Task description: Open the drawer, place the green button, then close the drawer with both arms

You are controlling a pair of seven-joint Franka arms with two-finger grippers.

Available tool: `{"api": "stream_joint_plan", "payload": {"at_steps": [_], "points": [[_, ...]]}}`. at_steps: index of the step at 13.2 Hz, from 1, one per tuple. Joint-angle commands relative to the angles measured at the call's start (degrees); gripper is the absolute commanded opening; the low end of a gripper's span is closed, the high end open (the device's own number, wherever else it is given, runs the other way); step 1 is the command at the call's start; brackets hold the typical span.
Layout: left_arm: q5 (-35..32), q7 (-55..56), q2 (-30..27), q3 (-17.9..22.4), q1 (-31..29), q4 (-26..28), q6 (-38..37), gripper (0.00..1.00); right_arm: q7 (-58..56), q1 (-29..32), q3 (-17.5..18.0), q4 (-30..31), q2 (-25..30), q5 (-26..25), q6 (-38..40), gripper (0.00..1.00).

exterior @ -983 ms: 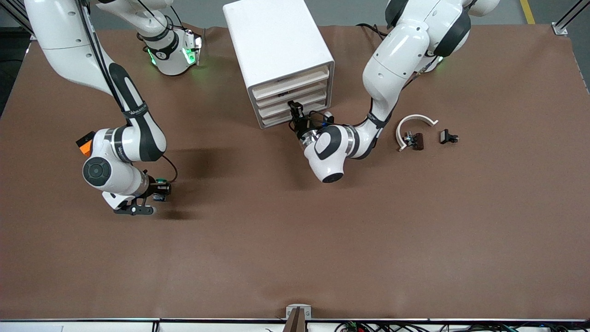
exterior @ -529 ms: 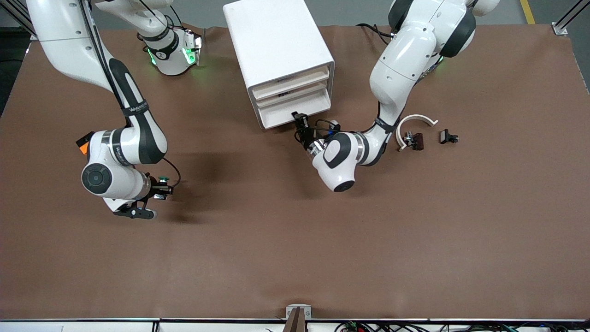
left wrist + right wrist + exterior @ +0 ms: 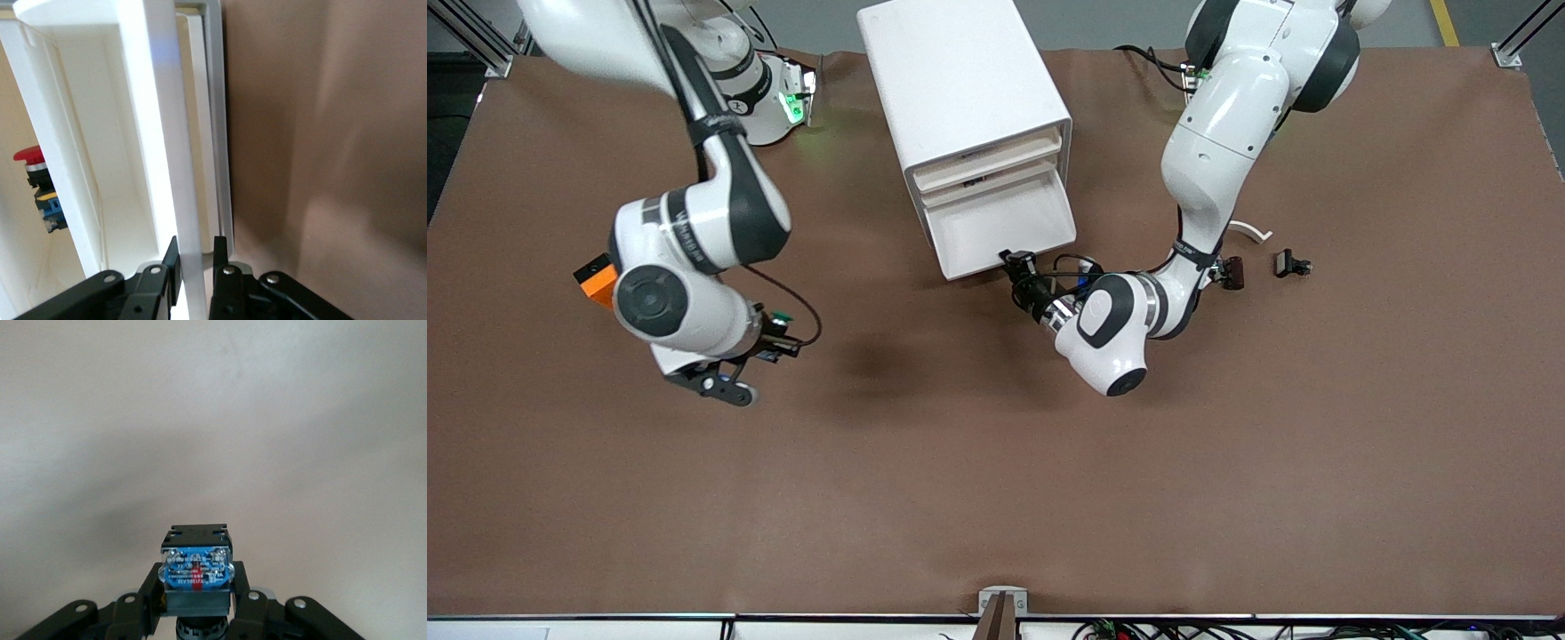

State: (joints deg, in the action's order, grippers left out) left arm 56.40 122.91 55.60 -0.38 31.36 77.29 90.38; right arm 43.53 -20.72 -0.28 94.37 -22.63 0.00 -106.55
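The white cabinet (image 3: 951, 71) stands at the robots' edge of the table. Its low drawer (image 3: 1000, 222) is pulled out and its tray looks empty. My left gripper (image 3: 1016, 263) is shut on the drawer's front edge; in the left wrist view the fingers (image 3: 220, 257) pinch the flat front (image 3: 160, 133), with the gripper (image 3: 193, 260) astride it. My right gripper (image 3: 781, 342) is up over the bare table toward the right arm's end, shut on the button (image 3: 783, 320), whose green cap shows. In the right wrist view the gripper (image 3: 195, 603) clamps the button's bluish-grey base (image 3: 195, 577).
An orange cube (image 3: 596, 280) lies beside the right arm. A white curved piece (image 3: 1249, 231) and two small black and brown clips (image 3: 1232, 271) (image 3: 1291, 263) lie toward the left arm's end. A red-capped button (image 3: 30, 157) shows inside the cabinet.
My left gripper has pulled the drawer out toward the front camera. My right gripper has risen and shifted toward the cabinet, still holding the button.
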Motion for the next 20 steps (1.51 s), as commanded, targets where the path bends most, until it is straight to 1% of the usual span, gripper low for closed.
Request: {"api": "stream_joint_plan", "payload": {"at_steps": [1,2,3,4,6,8,9,10,11,14,15,16,18,20], "points": [[0.02,-1.1,0.83,2.23,0.46,-1.78,2.78,0.3,15.4,-8.08,-0.6,-0.67,0.83,0.61,0.03,0.02],[0.02,-2.14,0.74,2.58,0.46,-1.87,3.22,0.39,19.89,-10.46,-0.6,-1.2,0.66,2.01,-0.32,0.01],[0.02,-2.67,0.48,3.1,0.46,-1.88,3.22,0.78,23.67,-12.48,-0.68,-2.33,0.48,4.8,-0.5,0.01],[-0.06,-2.42,0.13,3.89,0.55,-1.88,3.13,1.0,26.49,-13.89,-0.69,-3.39,0.31,6.75,-0.59,0.01],[-0.06,-1.8,-1.27,4.34,0.11,-1.87,2.78,1.0,33.16,-15.74,-0.69,-4.01,-0.31,9.39,-3.64,0.01],[0.02,-1.71,-3.29,4.25,-1.47,-1.88,2.87,1.0,39.77,-17.5,-0.69,-4.02,-1.45,9.67,-6.56,0.01],[-0.06,-1.8,-4.34,4.95,-1.74,-1.96,2.87,1.0,41.19,-18.55,-0.69,-4.02,-2.06,9.58,-7.09,0.01],[-0.32,-1.97,-5.14,6.7,-1.83,-1.96,2.78,1.0,43.11,-19.09,-0.69,-4.02,-2.42,9.58,-7.53,0.01],[-2.76,-2.15,-7.32,8.37,-1.57,-2.22,2.52,1.0,45.92,-19.61,-0.69,-4.02,-2.85,9.66,-8.66,0.01],[-17.6,-2.41,-13.91,8.82,-1.91,-2.23,2.52,1.0,55.15,-22.24,-0.69,-3.93,-3.12,9.75,-10.17,0.01],[-22.51,-4.42,-15.85,8.82,-2.18,-2.23,2.52,1.0,57.87,-23.13,-0.69,-3.93,-3.21,9.75,-10.17,0.01],[-26.22,-9.05,-17.35,8.74,-2.44,-2.31,2.52,1.0,60.6,-23.83,-0.69,-3.93,-3.64,9.75,-10.17,0.01],[-27.57,-20.2,-20.51,8.3,-6.46,-2.31,1.21,1.0,64.48,-25.59,-0.69,-3.4,-4.26,9.75,-10.17,0.01],[-28.01,-32.94,-24.02,8.99,-8.67,-2.23,0.94,1.0,67.12,-26.91,-0.69,-3.4,-5.31,9.84,-10.26,0.01]]}}
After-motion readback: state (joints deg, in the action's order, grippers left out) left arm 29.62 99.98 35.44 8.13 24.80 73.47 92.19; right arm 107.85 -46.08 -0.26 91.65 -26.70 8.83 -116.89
